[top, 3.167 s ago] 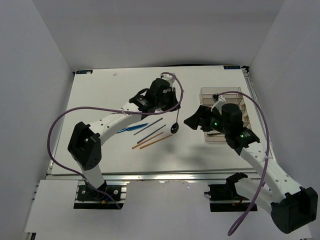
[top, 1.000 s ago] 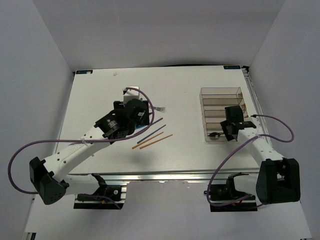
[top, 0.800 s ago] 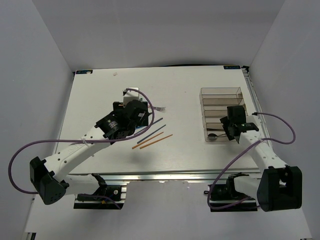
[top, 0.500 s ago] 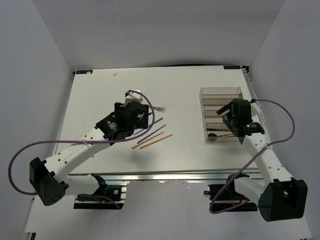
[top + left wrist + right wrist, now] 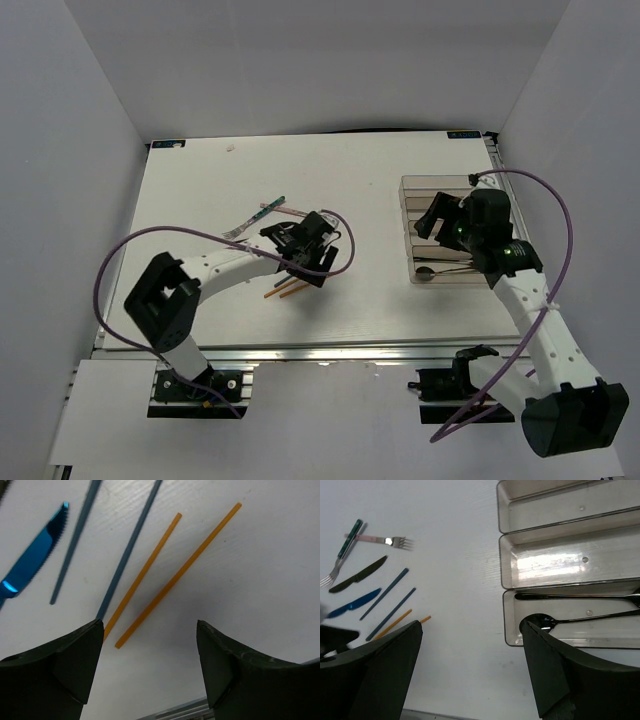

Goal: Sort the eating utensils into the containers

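Note:
Two orange chopsticks point(image 5: 177, 575) lie side by side on the white table, just ahead of my left gripper point(image 5: 150, 672), which hangs open and empty low over them point(image 5: 303, 262). Beside them lie two blue-grey sticks point(image 5: 127, 550) and a blue knife point(image 5: 30, 562). My right gripper point(image 5: 472, 672) is open and empty, raised at the left end of the clear divided tray point(image 5: 501, 575). Two black spoons point(image 5: 570, 622) lie in the tray's nearest compartment. A black knife point(image 5: 360, 574), a teal-handled fork point(image 5: 342, 555) and a pink-handled fork point(image 5: 380, 540) rest farther left.
The tray point(image 5: 440, 180) sits at the right of the table, its other compartments showing nothing in them. The table's metal near edge point(image 5: 320, 350) runs just in front of the chopsticks. White walls enclose the back and both sides.
My left gripper has swung right and nearer, off the forks and onto the chopsticks. My right gripper has opened, left a spoon in the tray and risen.

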Available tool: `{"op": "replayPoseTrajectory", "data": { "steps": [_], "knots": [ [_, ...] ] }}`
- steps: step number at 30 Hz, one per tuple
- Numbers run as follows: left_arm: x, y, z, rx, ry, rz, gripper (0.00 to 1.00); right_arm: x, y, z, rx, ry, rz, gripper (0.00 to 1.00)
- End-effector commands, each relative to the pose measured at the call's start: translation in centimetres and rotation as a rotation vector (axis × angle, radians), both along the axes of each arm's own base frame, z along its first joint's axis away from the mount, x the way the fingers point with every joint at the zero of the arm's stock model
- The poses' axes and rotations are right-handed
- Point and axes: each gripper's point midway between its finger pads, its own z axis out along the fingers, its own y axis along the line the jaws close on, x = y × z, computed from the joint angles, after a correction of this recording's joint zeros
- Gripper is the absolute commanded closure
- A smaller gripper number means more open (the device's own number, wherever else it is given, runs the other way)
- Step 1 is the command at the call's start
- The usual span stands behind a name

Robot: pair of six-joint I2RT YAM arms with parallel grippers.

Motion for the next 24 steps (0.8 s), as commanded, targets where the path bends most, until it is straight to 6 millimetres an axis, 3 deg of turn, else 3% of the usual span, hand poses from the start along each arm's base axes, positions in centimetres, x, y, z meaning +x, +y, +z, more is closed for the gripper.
{"op": "replayPoseTrajectory", "data": {
  "steps": [1, 4, 10, 21, 24],
  "knots": [
    [0.5, -2.8, 0.1, -0.063, 0.014, -0.076, 0.17, -1.6, 1.7, 2.6, 0.019, -0.064, 0.139, 0.15],
    [0.5, -3.6, -0.9, -0.066, 0.043, -0.099, 0.24, -2.3, 1.8, 2.9, 0.012, -0.06, 0.164, 0.15],
    [0.0, -3.2, -4.1, -0.011, 0.105, -0.121, 0.43, -3.0, 2.0, 4.1, 0.02, -0.093, 0.181, 0.15],
    [-1.4, -2.4, -8.5, 0.045, 0.198, -0.133, 0.46, -3.1, 2.2, 5.7, 0.035, -0.121, 0.191, 0.16],
    [-1.9, -2.3, -9.2, 0.057, 0.232, -0.124, 0.64, -3.3, 2.1, 6.4, 0.033, -0.131, 0.191, 0.16]
  ]
}}
